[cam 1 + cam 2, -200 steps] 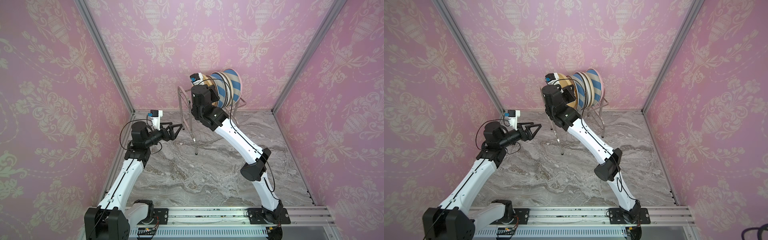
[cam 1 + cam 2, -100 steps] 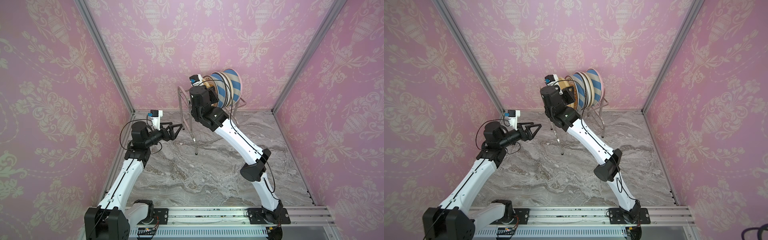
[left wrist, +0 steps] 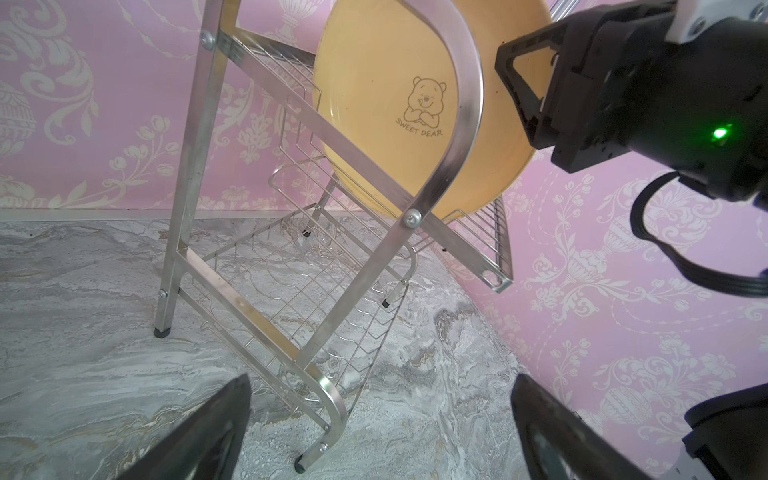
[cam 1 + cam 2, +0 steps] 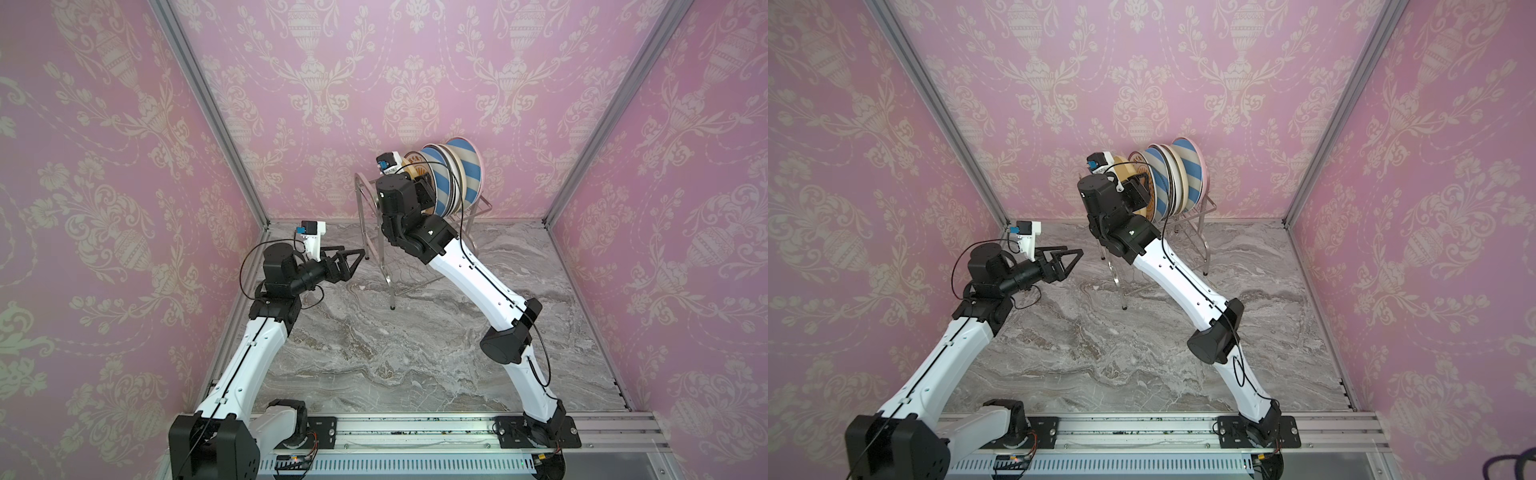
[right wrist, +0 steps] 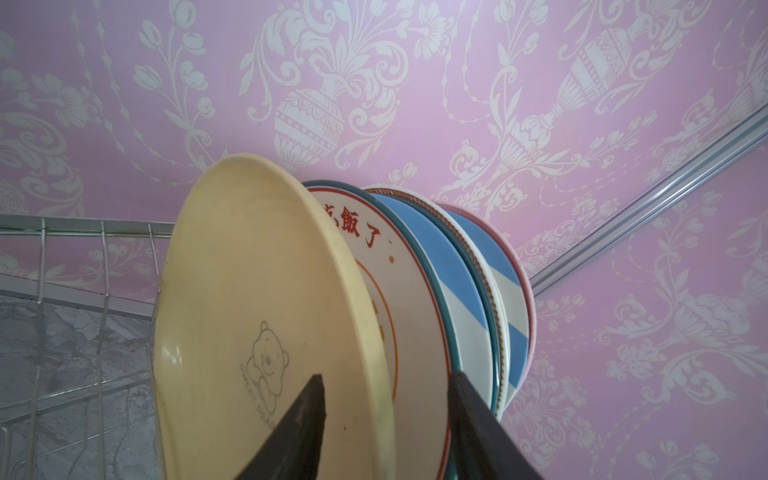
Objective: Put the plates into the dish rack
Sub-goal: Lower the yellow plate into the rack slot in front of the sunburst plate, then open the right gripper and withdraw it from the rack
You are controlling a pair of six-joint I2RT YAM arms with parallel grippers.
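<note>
Right hand point(image 5: 384, 376) wider — rear plates point(image 5: 457, 266) half-hidden

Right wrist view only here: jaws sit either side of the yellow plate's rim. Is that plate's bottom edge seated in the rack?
Observer: Yes. The left wrist view shows the yellow plate standing upright on the dish rack's upper tier, lower rim down at the shelf wires.
Operator: Where's the left arm?
Observer: In a top view the left gripper hovers open and empty, facing the rack's end frame and apart from it.
Operator: Any plates on the table?
Observer: None visible on the marble table; all the plates in sight stand in the rack.
</note>
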